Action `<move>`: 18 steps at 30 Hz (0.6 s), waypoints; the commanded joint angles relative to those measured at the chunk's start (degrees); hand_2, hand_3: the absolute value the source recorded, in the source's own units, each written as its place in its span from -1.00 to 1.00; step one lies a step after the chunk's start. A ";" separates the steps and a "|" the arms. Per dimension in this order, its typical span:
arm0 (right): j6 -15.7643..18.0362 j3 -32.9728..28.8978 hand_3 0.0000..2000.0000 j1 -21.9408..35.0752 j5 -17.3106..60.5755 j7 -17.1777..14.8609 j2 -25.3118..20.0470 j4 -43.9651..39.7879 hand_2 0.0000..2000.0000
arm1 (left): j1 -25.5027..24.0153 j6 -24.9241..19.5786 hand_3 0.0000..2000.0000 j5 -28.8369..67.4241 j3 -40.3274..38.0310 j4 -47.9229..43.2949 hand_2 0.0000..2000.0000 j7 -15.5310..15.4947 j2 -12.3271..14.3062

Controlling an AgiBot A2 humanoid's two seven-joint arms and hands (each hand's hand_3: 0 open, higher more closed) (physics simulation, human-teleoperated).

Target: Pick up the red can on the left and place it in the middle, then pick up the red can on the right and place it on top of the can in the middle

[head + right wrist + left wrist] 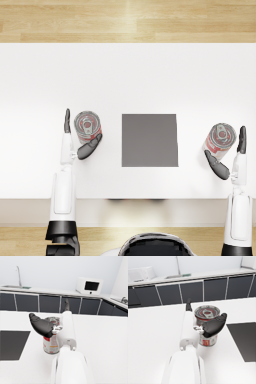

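White table [128, 75] carries grey mat [149, 139] at centre, nothing on it. Left can [87, 125] left of mat, right can [219, 137] right of mat, both unmoved. Left hand [80, 140] and right hand [227, 152] each spread open around own can, not gripping. Both placements remain.

The head view looks almost straight down from well above the tabletop [128, 70], taking in its whole width, a strip of wooden floor [128, 20] beyond, and the dark mat [149, 140] at the centre. The left wrist view rides close along its forearm, facing across the tabletop toward dark cabinets [193, 291] and a sink counter [178, 277] — the mat's edge shows at one side. The right wrist view sits equally close, facing what seems the same cabinet wall, with a microwave [89, 286]. All three share the mat and tabletop.
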 commanded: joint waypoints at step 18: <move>-0.51 4.78 -1.00 8.61 0.01 0.02 -2.36 -23.95 -1.00 | 5.59 0.10 -1.00 0.00 2.51 16.41 -1.00 0.00 3.15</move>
